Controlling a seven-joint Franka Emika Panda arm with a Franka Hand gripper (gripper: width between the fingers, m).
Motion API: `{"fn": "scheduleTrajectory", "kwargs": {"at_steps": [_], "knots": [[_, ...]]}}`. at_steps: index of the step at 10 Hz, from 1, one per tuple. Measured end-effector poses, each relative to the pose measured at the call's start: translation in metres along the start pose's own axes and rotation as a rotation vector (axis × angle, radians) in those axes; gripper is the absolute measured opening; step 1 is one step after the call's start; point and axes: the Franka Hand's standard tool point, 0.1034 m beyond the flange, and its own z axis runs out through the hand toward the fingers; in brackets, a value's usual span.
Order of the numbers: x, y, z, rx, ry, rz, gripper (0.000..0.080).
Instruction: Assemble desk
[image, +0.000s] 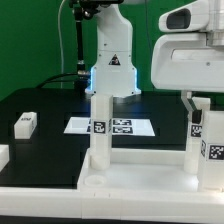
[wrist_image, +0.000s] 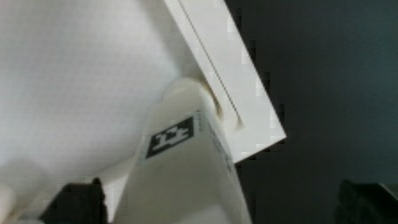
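Currently the hand (wrist_image: 222, 204) stands wide and holds nothing. In the wrist view its two dark fingertips (wrist_image: 80, 201) show blurred and well apart, and a white square-section leg (wrist_image: 178, 180) runs between them with neither tip visibly touching it. That leg carries a black-and-white tag (wrist_image: 173, 135) and meets the desk panel (wrist_image: 98, 90) at a round corner socket (wrist_image: 206, 95), just beside the panel's raised rim (wrist_image: 231, 70).

In the exterior view the panel lies flat on the black surface (image: 50, 105) in the foreground, rim up, with legs standing upright from its corners. One upright leg (image: 100, 140) rises toward the exterior view's left, with a tag on its face. A second upright leg (image: 196, 140) stands at the exterior view's right, also tagged. The hand's bulky white body hangs directly over this second one (whether it is the same leg the wrist view shows, I cannot say for certain).

A loose leg (image: 26, 123) lies on its side on the surface at the exterior view's left, well apart from the panel and from the hand. The marker board (image: 125, 127) lies flat behind the panel, between it and the base of the robot arm (image: 112, 55)
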Motion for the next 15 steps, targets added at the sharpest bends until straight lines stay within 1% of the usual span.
{"fn": "scheduleTrajectory", "kwargs": {"at_steps": [1, 6, 7, 8, 9, 10, 11, 15], "knots": [[-0.0001, -0.0005, 0.0007, -0.002, 0.006, -0.073, 0.0649], [0.0024, 0.0035, 0.0008, -0.035, 0.014, -0.448, 0.0649], [0.0027, 0.0041, 0.0009, -0.037, 0.014, -0.490, 0.0601], [0.0031, 0.0047, 0.0009, -0.037, 0.014, -0.501, 0.0601], [0.0031, 0.0047, 0.0009, -0.037, 0.014, -0.492, 0.0426], [0.0033, 0.0049, 0.0008, -0.037, 0.014, -0.492, 0.0426], [0.0034, 0.0050, 0.0008, -0.037, 0.014, -0.491, 0.0288], [0.0036, 0.0053, 0.0008, -0.036, 0.014, -0.460, 0.0288]]}}
